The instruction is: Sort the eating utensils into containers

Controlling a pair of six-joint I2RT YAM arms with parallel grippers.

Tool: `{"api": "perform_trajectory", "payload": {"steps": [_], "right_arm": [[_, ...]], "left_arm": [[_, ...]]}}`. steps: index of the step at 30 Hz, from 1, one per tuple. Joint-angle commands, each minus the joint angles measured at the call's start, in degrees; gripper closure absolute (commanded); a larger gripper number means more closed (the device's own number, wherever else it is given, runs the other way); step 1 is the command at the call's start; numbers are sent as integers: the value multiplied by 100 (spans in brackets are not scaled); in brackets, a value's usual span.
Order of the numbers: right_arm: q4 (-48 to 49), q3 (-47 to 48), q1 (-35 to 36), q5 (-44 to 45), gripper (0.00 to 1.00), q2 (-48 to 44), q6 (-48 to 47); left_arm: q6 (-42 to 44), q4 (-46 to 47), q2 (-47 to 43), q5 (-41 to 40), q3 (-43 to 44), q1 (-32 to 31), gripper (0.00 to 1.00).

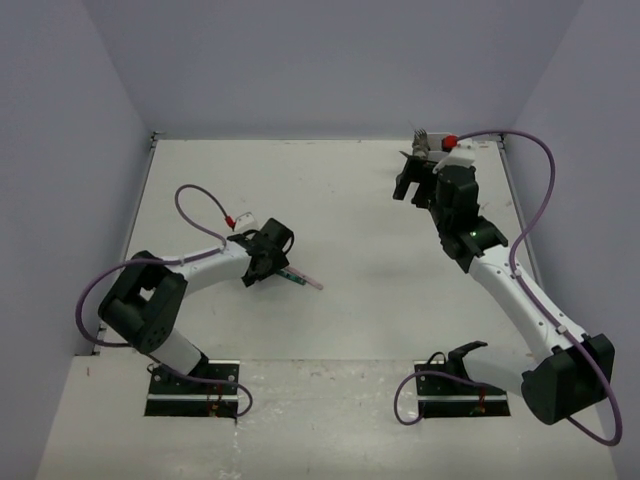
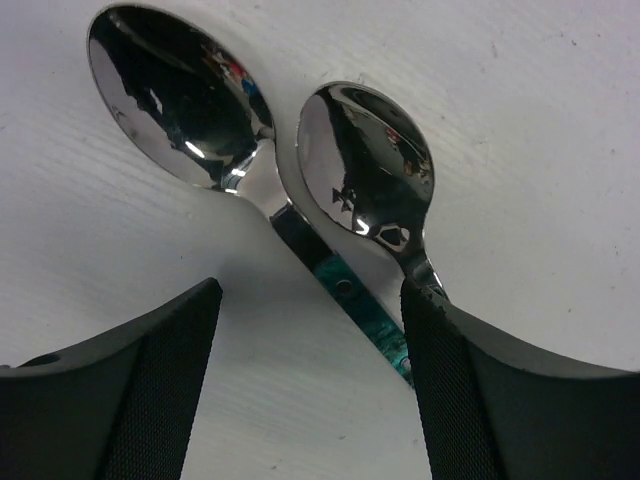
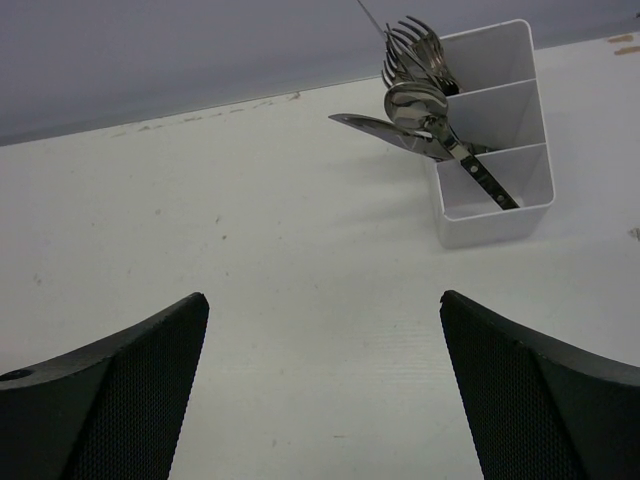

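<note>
Two shiny spoons lie side by side on the table. In the left wrist view the larger spoon [image 2: 180, 95] has a teal handle [image 2: 360, 310], and the smaller spoon [image 2: 365, 160] runs its neck under my right finger [image 2: 440, 330]. My left gripper [image 2: 310, 290] is open and low over them, with the teal handle between the jaws, close to the right finger. In the top view this gripper [image 1: 262, 262] hides the spoon heads, and a pink handle [image 1: 308, 282] sticks out. My right gripper [image 3: 322, 297] is open and empty, short of the white cutlery holder [image 3: 495, 215], which holds forks, a spoon and a knife.
The holder [image 1: 432, 148] stands at the back right corner near the walls. The right arm [image 1: 470, 230] reaches toward it. Purple cables loop beside both arms. Walls enclose the table on three sides.
</note>
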Motion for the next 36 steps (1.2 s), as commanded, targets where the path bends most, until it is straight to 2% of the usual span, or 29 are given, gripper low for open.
{"api": "perform_trajectory", "payload": {"steps": [1, 4, 6, 11, 14, 18, 20, 24, 26, 27, 28, 29, 30, 31, 32, 34, 36], "right_arm": [[-73, -25, 16, 225, 1, -126, 51], [-125, -17, 8, 269, 1, -135, 33], [-143, -34, 8, 296, 1, -161, 24], [-152, -61, 16, 313, 1, -232, 68], [-196, -61, 16, 340, 1, -241, 86], [-214, -87, 8, 270, 1, -328, 68], [-187, -139, 8, 130, 1, -390, 60], [-91, -324, 8, -608, 1, -653, 173], [15, -473, 8, -1064, 1, -732, 191], [76, -526, 8, -1388, 1, -768, 191], [268, -657, 16, -2096, 1, -820, 209], [392, -719, 17, -2504, 1, -829, 235], [515, -789, 17, -2934, 1, -821, 235], [699, -895, 34, -3704, 1, -768, 288], [892, -930, 43, -3964, 1, -716, 410], [1034, -861, 78, -4508, 1, -462, 708], [1008, -729, 174, -4660, 1, -285, 937]], "left_arm": [[-231, -13, 411, -54, 469, 59, 26], [-301, -164, 544, -99, 461, 112, 33], [-398, -270, 553, -99, 426, 130, 42], [-636, -577, 518, -318, 312, 138, 57], [-671, -543, 501, -275, 172, 156, 73], [-539, -542, 361, -143, 127, 165, 100], [-443, -551, 203, -169, 101, 165, 100], [-144, -525, -658, -327, 48, 121, 100], [476, -298, -1253, -319, 13, 60, 100], [794, 130, -1431, -231, 4, 16, 100], [1145, 369, -1624, -4, -14, -28, 100], [1836, 928, -1939, 181, -14, -107, 100], [2165, 1221, -2073, 409, 4, -169, 100], [2899, 1528, -2205, 951, -5, -230, 100], [3324, 2315, -2450, 1287, -57, -326, 100], [3983, 2917, -2662, 1727, -154, -695, 100], [4311, 3464, -2821, 1975, -155, -967, 100]]}}
